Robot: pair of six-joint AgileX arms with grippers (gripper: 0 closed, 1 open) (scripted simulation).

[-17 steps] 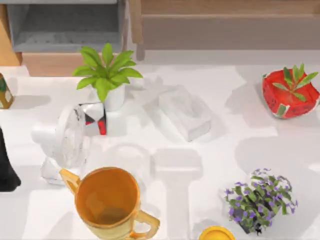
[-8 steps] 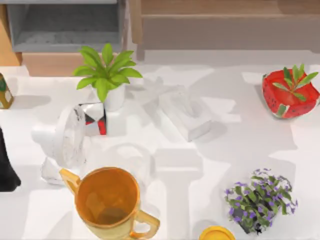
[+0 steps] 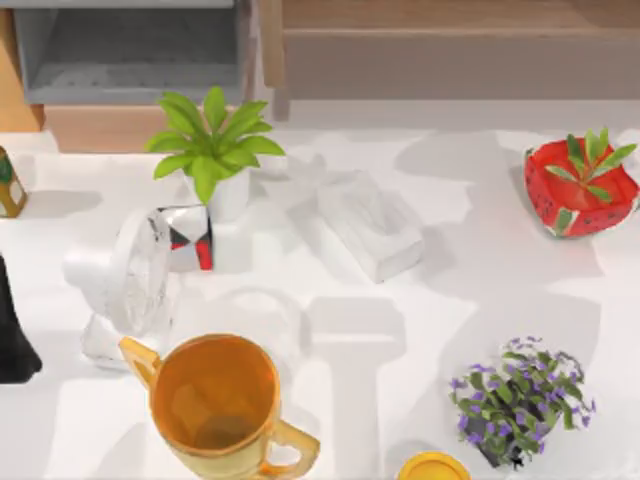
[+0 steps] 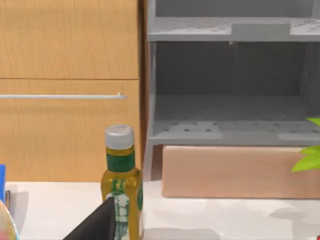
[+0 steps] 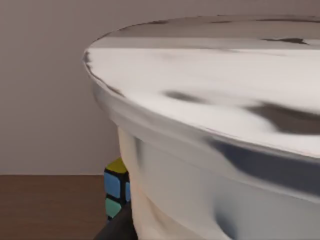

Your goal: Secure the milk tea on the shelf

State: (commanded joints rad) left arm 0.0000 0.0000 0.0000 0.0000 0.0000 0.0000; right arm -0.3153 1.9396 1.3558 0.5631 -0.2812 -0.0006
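Note:
The milk tea [image 5: 215, 130], a white cup with grey streaks and a wide lid, is very close in the right wrist view, over a brown wooden surface. A dark part of my right gripper [image 5: 117, 227] shows at the cup's base. The grey shelf [image 3: 130, 60] stands at the table's back left, and its open bays [image 4: 225, 130] face the left wrist camera. My left gripper [image 3: 15, 340] is parked at the table's left edge, near an oil bottle [image 4: 121, 185].
On the table are a green plant [image 3: 213, 150], a white fan [image 3: 135, 275], an orange pitcher [image 3: 215, 405], a tissue box [image 3: 370, 225], a red watermelon pot [image 3: 580, 190] and purple flowers [image 3: 520, 400]. A colourful cube [image 5: 116, 192] sits behind the cup.
The shadows on the right half of the table have shifted. No object on the table has moved, and the left arm stays put.

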